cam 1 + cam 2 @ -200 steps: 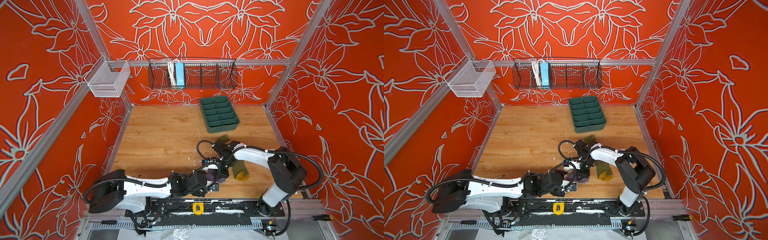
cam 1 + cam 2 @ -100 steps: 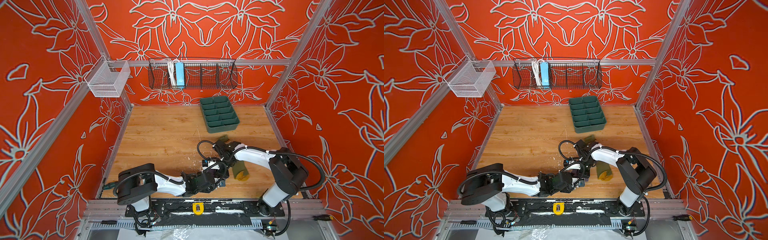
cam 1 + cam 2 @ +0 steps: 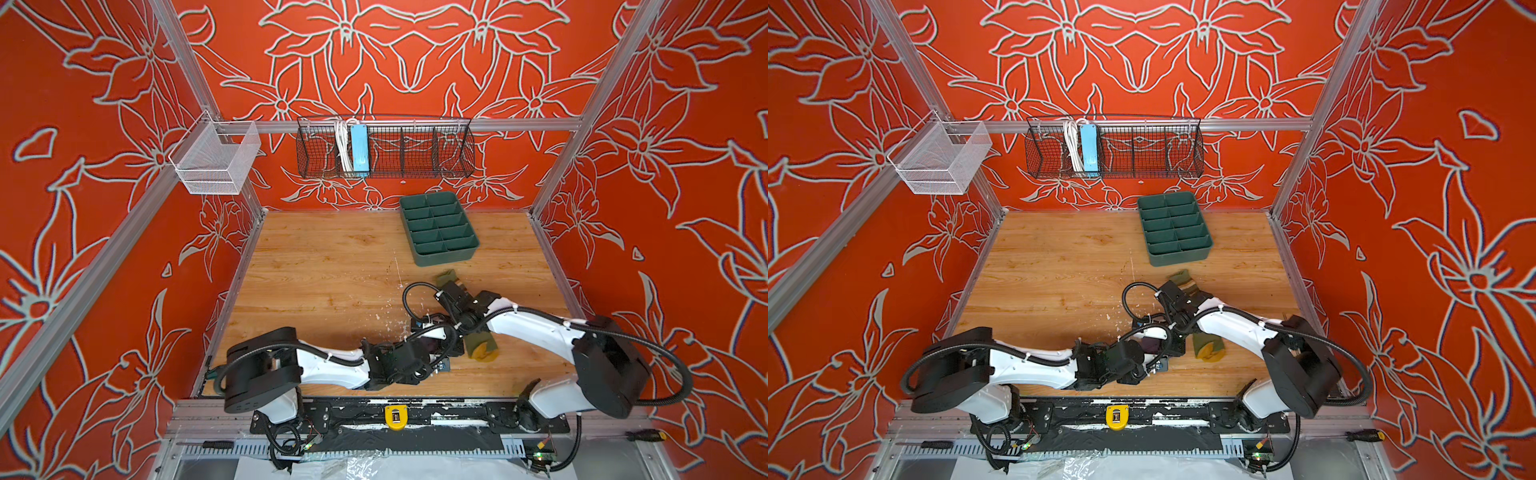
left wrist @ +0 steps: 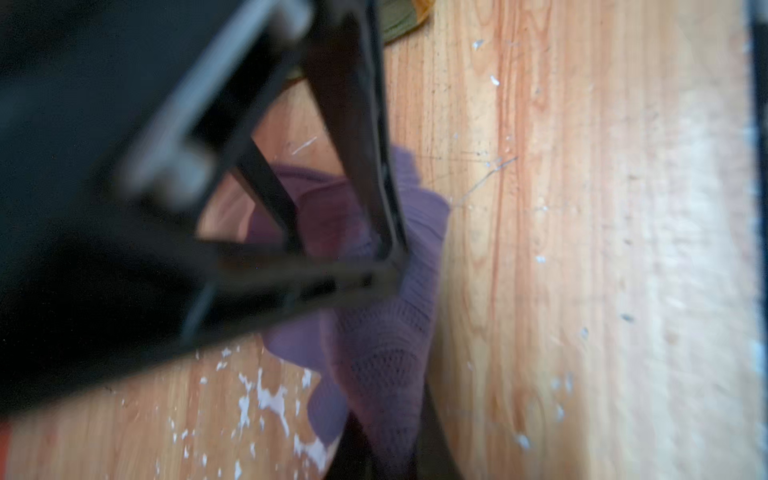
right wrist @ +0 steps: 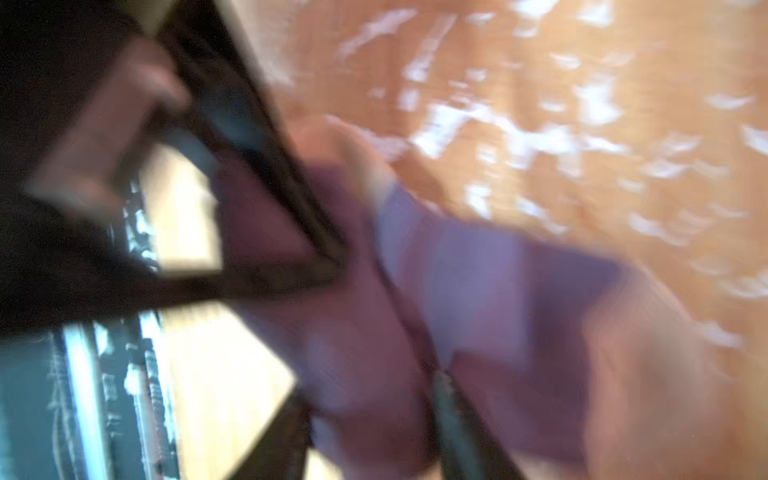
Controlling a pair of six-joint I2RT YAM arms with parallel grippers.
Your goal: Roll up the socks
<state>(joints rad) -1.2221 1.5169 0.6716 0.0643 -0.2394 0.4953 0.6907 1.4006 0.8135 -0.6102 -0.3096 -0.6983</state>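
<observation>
The left gripper (image 4: 388,270) is seen pinched shut on a fold of the purple sock (image 4: 374,365), its fingertips brought together with ribbed cloth bunched around them. The right gripper (image 5: 386,316) is shown with its jaws parted and purple cloth lying in the gap, but the view is too blurred for contact to be judged. In both top views the two wrists are crowded together over the purple sock (image 3: 429,344), which is found on the wooden table (image 3: 332,270) near its front edge, right of the middle. Just beside it, to the right, the olive sock (image 3: 1208,348) is laid flat under the right arm — mustard toe toward the front, striped cuff emerging beyond the wrist toward the green divided tray (image 3: 446,258), which is set near the back wall.
</observation>
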